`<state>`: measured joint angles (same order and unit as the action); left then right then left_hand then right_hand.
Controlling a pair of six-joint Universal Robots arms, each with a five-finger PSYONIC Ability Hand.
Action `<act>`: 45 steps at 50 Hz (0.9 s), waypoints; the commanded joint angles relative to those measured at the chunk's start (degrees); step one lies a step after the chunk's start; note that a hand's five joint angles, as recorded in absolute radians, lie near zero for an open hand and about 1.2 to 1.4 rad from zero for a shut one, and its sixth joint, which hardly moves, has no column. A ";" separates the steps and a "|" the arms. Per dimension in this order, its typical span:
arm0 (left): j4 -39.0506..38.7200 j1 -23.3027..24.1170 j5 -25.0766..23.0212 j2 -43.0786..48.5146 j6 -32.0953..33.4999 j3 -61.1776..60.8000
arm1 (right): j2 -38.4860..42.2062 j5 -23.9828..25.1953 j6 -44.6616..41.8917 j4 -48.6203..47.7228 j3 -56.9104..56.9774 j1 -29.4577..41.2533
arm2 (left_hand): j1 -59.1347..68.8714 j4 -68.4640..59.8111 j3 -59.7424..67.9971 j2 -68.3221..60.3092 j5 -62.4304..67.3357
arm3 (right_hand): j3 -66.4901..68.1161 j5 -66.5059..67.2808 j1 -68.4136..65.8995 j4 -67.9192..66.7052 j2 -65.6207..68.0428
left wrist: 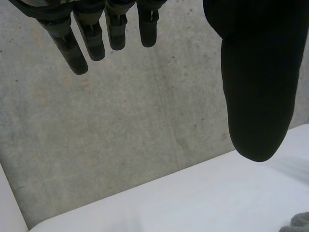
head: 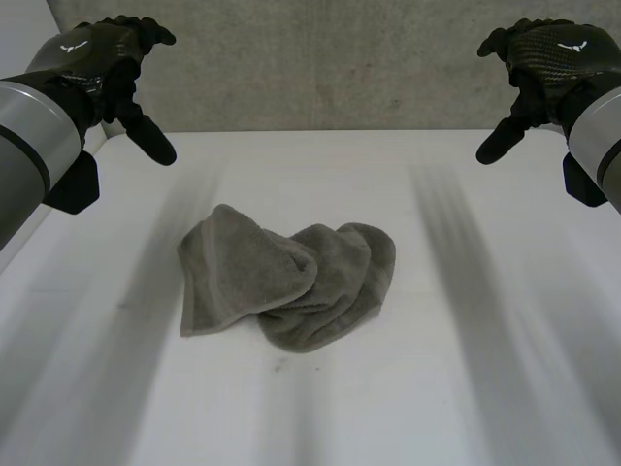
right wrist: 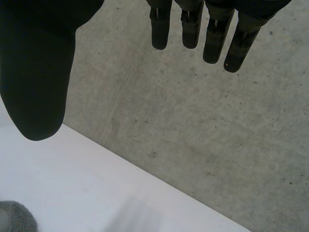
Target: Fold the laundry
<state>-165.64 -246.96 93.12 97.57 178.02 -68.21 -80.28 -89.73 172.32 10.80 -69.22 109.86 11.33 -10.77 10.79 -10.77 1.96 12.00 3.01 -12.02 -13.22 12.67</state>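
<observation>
A grey towel (head: pixel 286 277) lies crumpled in a loose heap in the middle of the white table (head: pixel 466 369), one flap folded over the rest. My left hand (head: pixel 107 68) hangs high over the table's far left, well away from the towel, fingers (left wrist: pixel 77 43) straight and thumb spread, holding nothing. My right hand (head: pixel 543 68) hangs likewise over the far right, fingers (right wrist: pixel 212 34) straight and empty. A small bit of the towel (left wrist: pixel 301 222) peeks in beyond the left thumb, and a bit of the towel (right wrist: pixel 14 217) lies below the right thumb.
A grey concrete wall (head: pixel 330 68) rises behind the table's far edge. Bare table surface surrounds the towel on all sides.
</observation>
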 commanded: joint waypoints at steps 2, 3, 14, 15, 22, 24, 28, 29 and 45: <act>-0.12 0.07 0.04 -0.01 0.13 -0.70 | 0.03 1.75 -1.88 -0.17 0.05 -0.44 | 0.91 -1.46 1.44 -1.46 0.27 | -2.00 -3.01 2.02 3.22 -2.67; -0.03 0.42 0.13 -0.01 0.31 -1.05 | 0.21 2.80 -4.33 0.18 0.05 -0.44 | 2.07 -2.63 2.61 -2.63 1.43 | -2.00 -3.01 2.02 3.22 -2.67; -2.13 9.02 1.36 5.24 -0.22 -11.67 | 7.06 4.92 -23.61 1.94 -1.45 0.35 | 13.19 -13.75 13.73 -13.75 12.56 | -2.00 -3.01 2.02 3.22 -2.67; -4.05 10.87 2.41 6.65 -0.22 -13.34 | 7.06 4.92 -23.60 1.94 -1.44 0.35 | 12.69 -13.24 13.22 -13.24 12.05 | -2.00 -3.01 2.02 3.22 -2.67; -15.21 14.48 10.57 11.31 0.57 -19.67 | 8.29 5.01 -23.52 1.59 -1.80 -0.35 | 12.01 -12.57 12.55 -12.57 11.37 | -2.00 -3.01 2.02 3.22 -2.67; -17.61 15.02 12.00 12.82 0.75 -20.03 | 8.64 4.75 -23.52 1.59 -1.80 0.17 | 12.01 -12.56 12.55 -12.56 11.37 | -2.00 -3.01 2.02 3.22 -2.67; -20.59 15.98 12.79 17.55 0.92 -19.16 | 9.17 4.74 -23.52 1.59 -2.41 0.35 | 12.18 -12.73 12.71 -12.73 11.54 | -2.00 -3.01 2.02 3.22 -2.67; -20.60 15.98 12.79 17.56 0.92 -19.15 | 9.61 4.83 -23.43 1.41 -2.85 0.44 | 12.18 -12.73 12.71 -12.73 11.54 | -2.00 -3.01 2.02 3.22 -2.67; -20.60 15.11 13.23 22.50 1.01 -15.71 | 22.71 14.41 -16.57 -9.93 0.14 5.89 | 55.17 -55.72 55.70 -55.72 54.53 | -2.00 -3.01 2.02 3.22 -2.67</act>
<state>-186.40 -231.02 106.23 122.80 179.07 -82.09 -64.17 -83.26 150.94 8.16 -71.86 113.63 34.57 -33.77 33.76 -34.36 23.75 12.01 3.00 -12.02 -13.22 12.67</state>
